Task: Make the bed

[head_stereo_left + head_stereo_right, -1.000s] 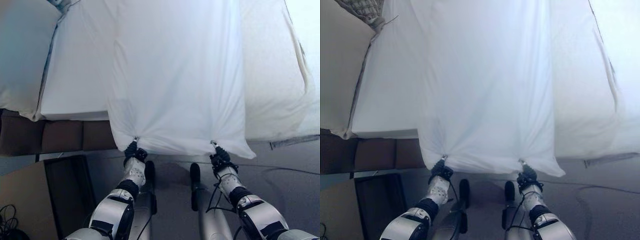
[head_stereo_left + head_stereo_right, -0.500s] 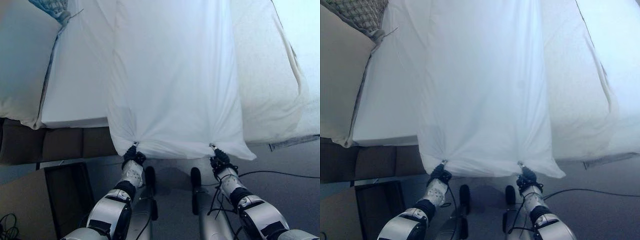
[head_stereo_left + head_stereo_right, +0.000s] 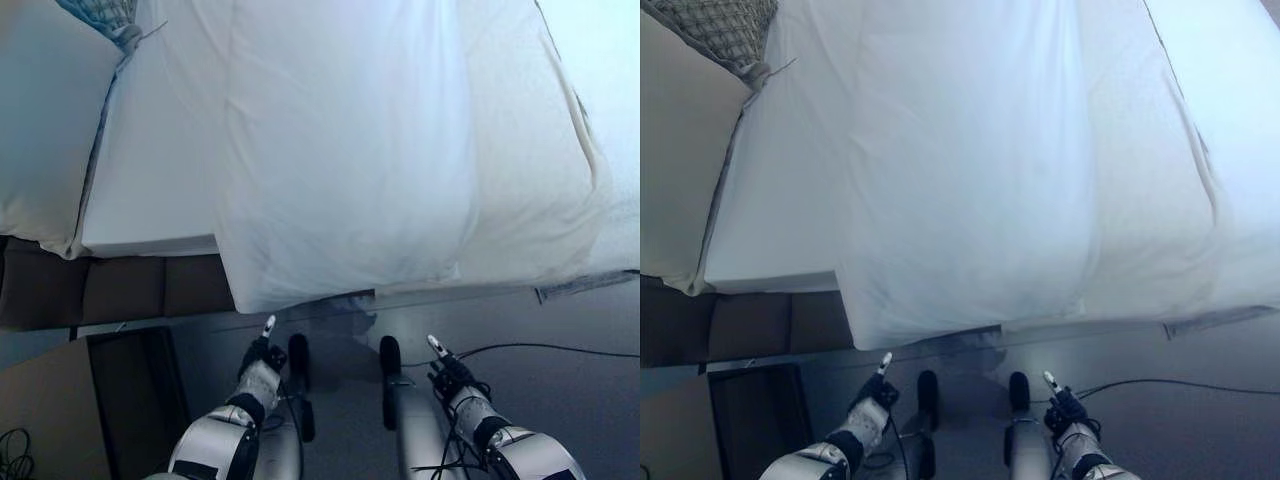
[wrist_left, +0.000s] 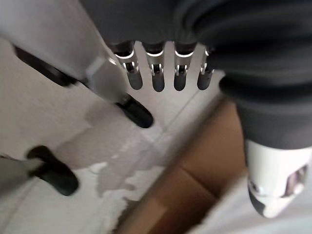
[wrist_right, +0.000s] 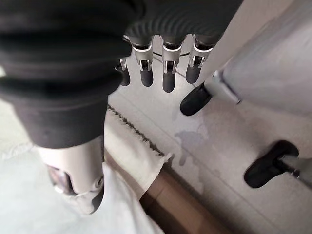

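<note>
Both hands, left hand (image 3: 262, 352) and right hand (image 3: 449, 371), hang with fingers straight, holding nothing, at 6 o'clock below white sheet (image 3: 340, 160) on bed (image 3: 150, 200).

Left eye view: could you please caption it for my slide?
Both hands, left and right, hang open below the white sheet draped over the bed's edge.

The sheet (image 3: 340, 160) lay over the bed (image 3: 150, 170), a pillow (image 3: 40, 110) to its left, both hands below its edge.
</note>
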Motion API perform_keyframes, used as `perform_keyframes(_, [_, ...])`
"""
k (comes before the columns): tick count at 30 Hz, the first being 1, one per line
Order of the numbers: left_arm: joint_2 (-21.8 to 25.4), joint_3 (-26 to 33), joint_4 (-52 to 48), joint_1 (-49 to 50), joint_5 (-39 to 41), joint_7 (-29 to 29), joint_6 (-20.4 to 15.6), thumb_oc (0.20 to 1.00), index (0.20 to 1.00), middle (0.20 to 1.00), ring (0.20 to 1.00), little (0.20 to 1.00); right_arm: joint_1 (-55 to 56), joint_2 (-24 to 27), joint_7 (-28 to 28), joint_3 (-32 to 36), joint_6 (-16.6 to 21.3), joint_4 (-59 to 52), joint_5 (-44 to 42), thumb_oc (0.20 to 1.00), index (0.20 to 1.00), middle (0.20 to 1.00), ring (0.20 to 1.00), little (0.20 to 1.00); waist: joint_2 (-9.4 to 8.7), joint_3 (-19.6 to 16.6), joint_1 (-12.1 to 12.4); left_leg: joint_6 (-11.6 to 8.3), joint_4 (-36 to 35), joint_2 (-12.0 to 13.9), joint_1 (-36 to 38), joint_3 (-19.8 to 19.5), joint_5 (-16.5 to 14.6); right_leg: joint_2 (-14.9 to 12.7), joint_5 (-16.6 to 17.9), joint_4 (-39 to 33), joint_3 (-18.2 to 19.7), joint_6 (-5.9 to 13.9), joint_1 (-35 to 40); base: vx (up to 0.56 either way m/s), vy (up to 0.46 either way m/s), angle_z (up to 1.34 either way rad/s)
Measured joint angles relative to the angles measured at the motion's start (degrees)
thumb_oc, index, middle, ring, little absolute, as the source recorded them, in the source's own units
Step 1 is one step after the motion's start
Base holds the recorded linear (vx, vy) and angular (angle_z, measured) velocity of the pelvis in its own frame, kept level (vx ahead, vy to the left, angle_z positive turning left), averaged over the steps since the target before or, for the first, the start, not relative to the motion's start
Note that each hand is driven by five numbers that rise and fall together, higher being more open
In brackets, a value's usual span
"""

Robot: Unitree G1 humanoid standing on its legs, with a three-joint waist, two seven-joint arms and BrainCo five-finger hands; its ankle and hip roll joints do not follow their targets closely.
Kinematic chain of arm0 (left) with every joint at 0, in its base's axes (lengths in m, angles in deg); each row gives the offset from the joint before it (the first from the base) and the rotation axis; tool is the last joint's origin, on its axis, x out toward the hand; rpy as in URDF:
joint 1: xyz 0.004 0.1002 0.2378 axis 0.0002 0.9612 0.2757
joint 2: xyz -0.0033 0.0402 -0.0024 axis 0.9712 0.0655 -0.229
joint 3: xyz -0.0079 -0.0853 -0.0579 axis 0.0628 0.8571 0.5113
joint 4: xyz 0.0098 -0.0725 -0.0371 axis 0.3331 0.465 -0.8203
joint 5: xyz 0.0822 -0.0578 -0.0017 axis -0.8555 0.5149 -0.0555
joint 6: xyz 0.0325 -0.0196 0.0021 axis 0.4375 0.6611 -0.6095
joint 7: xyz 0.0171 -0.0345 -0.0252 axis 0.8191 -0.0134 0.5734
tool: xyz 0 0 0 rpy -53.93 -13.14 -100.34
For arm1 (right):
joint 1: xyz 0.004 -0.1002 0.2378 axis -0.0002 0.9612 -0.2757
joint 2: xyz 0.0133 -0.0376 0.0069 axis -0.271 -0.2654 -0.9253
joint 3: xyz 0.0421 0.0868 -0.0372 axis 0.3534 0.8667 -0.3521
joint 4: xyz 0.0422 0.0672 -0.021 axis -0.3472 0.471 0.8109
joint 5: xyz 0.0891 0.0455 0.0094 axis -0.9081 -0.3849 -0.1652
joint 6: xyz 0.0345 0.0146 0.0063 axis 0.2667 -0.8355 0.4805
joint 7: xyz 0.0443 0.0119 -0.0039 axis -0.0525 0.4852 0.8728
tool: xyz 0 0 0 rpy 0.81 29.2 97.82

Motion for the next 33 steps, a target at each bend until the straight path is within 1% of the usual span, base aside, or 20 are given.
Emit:
perform_keyframes(1, [0.2,-2.4,-1.6,1.2,-1.7,0.0,-0.2,1.000,1.000,1.000,1.000,1.000,0.2,0.0,0.2,0.0,0.0,-0.2,0.1,1.000,1.000,1.000,1.000,1.000,0.00,0.0,0.0,0.00,-0.5,0.0,0.1,-0.1,0.4,0.0,0.0,0.2,-0.2,-0.03,0.0,0.01,-0.025,0.07])
perform_keyframes(2, [0.4,-3.2,-2.0,1.3,-2.4,0.0,-0.2,1.000,1.000,1.000,1.000,1.000,0.2,0.0,0.3,-0.1,0.0,-0.2,0.2,1.000,1.000,1.000,1.000,1.000,0.00,0.0,0.0,0.01,-0.6,0.0,0.1,-0.2,0.5,-0.1,-0.1,0.3,-0.3,-0.03,-0.1,0.01,-0.022,0.08])
perform_keyframes(3, [0.1,-6.9,-3.8,2.3,-5.4,0.7,-0.2,1.000,1.000,1.000,1.000,1.000,0.7,0.0,0.5,-1.0,0.0,-1.1,0.7,1.000,1.000,1.000,1.000,1.000,0.00,0.0,0.1,0.00,-1.1,-0.1,0.1,-0.4,0.7,-0.1,-0.2,0.7,-0.4,0.03,-0.4,0.01,-0.024,0.06])
perform_keyframes(4, [0.5,-9.1,-5.5,3.1,-7.4,0.6,-0.2,1.000,1.000,1.000,1.000,1.000,1.2,0.1,0.6,-1.2,0.0,-1.6,1.1,1.000,1.000,1.000,1.000,1.000,0.01,0.0,0.2,0.07,-1.4,-0.1,0.1,-0.4,0.8,-0.1,-0.3,0.8,-0.4,0.03,-0.6,0.01,-0.026,0.04])
perform_keyframes(5, [0.4,-10.8,-8.5,4.4,-9.7,0.5,-0.3,1.000,1.000,1.000,1.000,1.000,2.2,0.1,1.0,-1.5,0.0,-3.1,1.5,1.000,1.000,1.000,1.000,1.000,0.01,0.0,0.2,0.06,-1.7,-0.1,0.1,-0.4,1.1,-0.1,-0.3,1.1,-0.4,-0.01,-0.9,0.00,0.000,0.00])
perform_keyframes(8, [1.3,-13.8,-16.7,7.4,-11.8,0.5,-0.2,1.000,1.000,1.000,1.000,1.000,4.6,0.2,1.0,-3.7,0.1,-7.8,3.2,1.000,1.000,1.000,1.000,1.000,0.07,0.0,0.4,0.25,-2.4,-0.1,0.0,-0.7,1.4,-0.2,-0.5,1.6,-0.6,-0.11,-1.4,-0.01,-0.017,0.03])
perform_keyframes(9, [4.4,-17.6,-26.7,11.2,-15.2,-0.5,-0.5,1.000,1.000,1.000,1.000,1.000,7.8,1.7,1.0,-6.8,0.6,-16.3,6.5,1.000,1.000,1.000,1.000,1.000,0.11,0.0,0.4,0.14,-2.8,-0.1,-0.8,-0.9,1.6,-0.2,-0.6,1.9,-0.8,-0.15,-2.4,-0.01,-0.007,0.06])
perform_keyframes(12, [8.2,-20.8,-30.7,11.1,-22.5,-4.6,-1.2,1.000,1.000,1.000,1.000,1.000,9.6,3.5,1.5,-9.8,2.4,-23.6,12.7,1.000,1.000,1.000,1.000,1.000,0.43,0.2,0.3,-0.03,-2.7,-0.2,-1.5,-1.4,2.2,-0.2,-0.8,2.5,-1.2,-0.43,-3.1,0.00,-0.009,0.09])
perform_keyframes(13, [9.0,-19.8,-29.8,9.9,-24.8,-7.0,-1.5,1.000,1.000,1.000,1.000,1.000,8.4,4.2,1.9,-10.0,3.2,-25.4,15.2,1.000,1.000,1.000,1.000,1.000,0.43,0.2,0.2,-0.04,-2.7,-0.2,-1.5,-1.4,2.2,-0.3,-1.0,3.1,-1.3,-0.56,-3.3,-0.01,-0.012,0.05])
perform_keyframes(14, [9.5,-19.6,-29.7,9.1,-25.4,-7.7,-1.5,1.000,1.000,1.000,1.000,1.000,7.5,5.0,2.1,-10.9,3.4,-26.9,16.4,1.000,1.000,1.000,1.000,1.000,0.43,0.2,0.2,0.03,-2.6,-0.2,-1.7,-1.4,2.1,-0.4,-1.2,3.4,-1.3,-0.59,-3.6,0.00,0.000,0.00])
perform_keyframes(15, [11.0,-19.9,-29.7,7.3,-27.0,-9.8,-1.8,1.000,1.000,1.000,1.000,1.000,5.4,7.1,2.8,-13.3,4.0,-29.5,18.0,1.000,1.000,1.000,1.000,1.000,0.43,0.2,0.4,-0.06,-2.6,-0.2,-2.4,-1.4,2.3,-0.3,-1.3,3.8,-1.3,-0.47,-4.5,0.00,0.000,0.00])
perform_keyframes(18, [13.4,-21.9,-31.1,4.0,-29.0,-14.7,-3.5,1.000,1.000,1.000,1.000,1.000,0.1,9.9,5.6,-16.4,5.0,-30.7,21.3,1.000,1.000,1.000,1.000,1.000,0.47,0.3,0.5,-0.26,-2.6,-0.3,-3.9,-1.4,3.0,-0.5,-1.5,5.3,-1.2,-0.66,-6.7,-0.02,-0.010,0.01])
perform_keyframes(20, [14.4,-23.7,-31.3,0.3,-29.0,-17.9,-4.6,1.000,1.000,1.000,1.000,1.000,-3.6,10.9,7.4,-17.3,5.2,-30.8,21.9,1.000,1.000,1.000,1.000,1.000,0.43,0.4,0.8,-0.41,-2.5,-0.4,-4.5,-1.4,3.3,-0.5,-1.8,6.2,-1.2,-0.75,-7.7,-0.04,-0.022,0.01])
perform_keyframes(21, [15.5,-27.0,-31.1,-2.9,-29.1,-21.2,-4.7,1.000,1.000,1.000,1.000,1.000,-6.5,11.8,9.3,-19.4,5.0,-29.2,22.7,1.000,1.000,1.000,1.000,1.000,0.38,0.5,0.9,-0.45,-1.9,-0.3,-5.6,-1.4,3.3,-0.5,-2.2,7.1,-1.2,-0.74,-8.9,-0.05,-0.030,0.02])
perform_keyframes(22, [15.6,-27.5,-31.1,-4.9,-29.1,-22.7,-4.7,1.000,1.000,1.000,1.000,1.000,-8.3,11.7,9.9,-19.7,4.9,-28.7,22.8,1.000,1.000,1.000,1.000,1.000,0.39,0.5,0.9,-0.47,-1.6,-0.4,-6.3,-1.4,3.3,-0.4,-2.3,7.4,-1.2,-0.79,-9.6,-0.06,-0.040,0.06])
perform_keyframes(23, [17.1,-31.0,-31.0,-9.3,-29.1,-25.4,-4.7,1.000,1.000,1.000,1.000,1.000,-11.7,11.7,11.4,-21.2,4.7,-26.3,22.8,1.000,1.000,1.000,1.000,1.000,0.38,0.7,0.7,-0.68,-0.3,-0.4,-8.4,-1.5,3.3,-0.4,-2.5,8.7,-1.4,-1.06,-11.5,-0.04,-0.023,0.06])
perform_keyframes(24, [17.3,-31.3,-31.0,-10.5,-29.2,-26.4,-4.8,1.000,1.000,1.000,1.000,1.000,-12.8,11.6,11.9,-20.9,4.6,-26.2,22.8,1.000,1.000,1.000,1.000,1.000,0.49,1.0,0.7,-0.88,-0.4,-0.3,-8.8,-1.5,3.5,-0.4,-2.6,8.9,-1.5,-1.15,-12.1,-0.04,-0.030,0.07])
perform_keyframes(26, [18.0,-31.9,-31.1,-17.0,-29.1,-30.0,-4.8,1.000,1.000,1.000,1.000,1.000,-17.8,11.8,14.2,-21.8,4.0,-26.1,22.3,1.000,1.000,1.000,1.000,1.000,0.29,2.3,0.3,-1.09,1.1,0.0,-11.5,-1.5,3.7,-0.3,-2.8,10.7,-2.0,-1.84,-14.6,-0.04,-0.026,0.11])
perform_keyframes(30, [19.3,-32.9,-30.2,-24.8,-29.2,-31.8,-5.2,1.000,1.000,1.000,1.000,1.000,-24.1,13.1,16.6,-23.2,3.7,-25.4,21.0,1.000,1.000,1.000,1.000,1.000,0.02,4.0,0.1,-1.47,4.8,0.1,-16.7,-1.5,3.4,-0.4,-3.8,15.0,-2.1,-2.63,-19.8,-0.03,-0.006,0.10])
perform_keyframes(33, [20.0,-32.8,-27.8,-27.6,-29.8,-31.9,-5.2,1.000,1.000,1.000,1.000,1.000,-27.4,13.9,17.1,-22.9,3.5,-24.7,19.5,1.000,1.000,1.000,1.000,1.000,-0.03,4.6,0.0,-1.75,7.6,0.2,-20.3,-1.5,2.9,-0.6,-4.3,17.5,-2.0,-3.05,-23.1,-0.01,0.030,0.06])
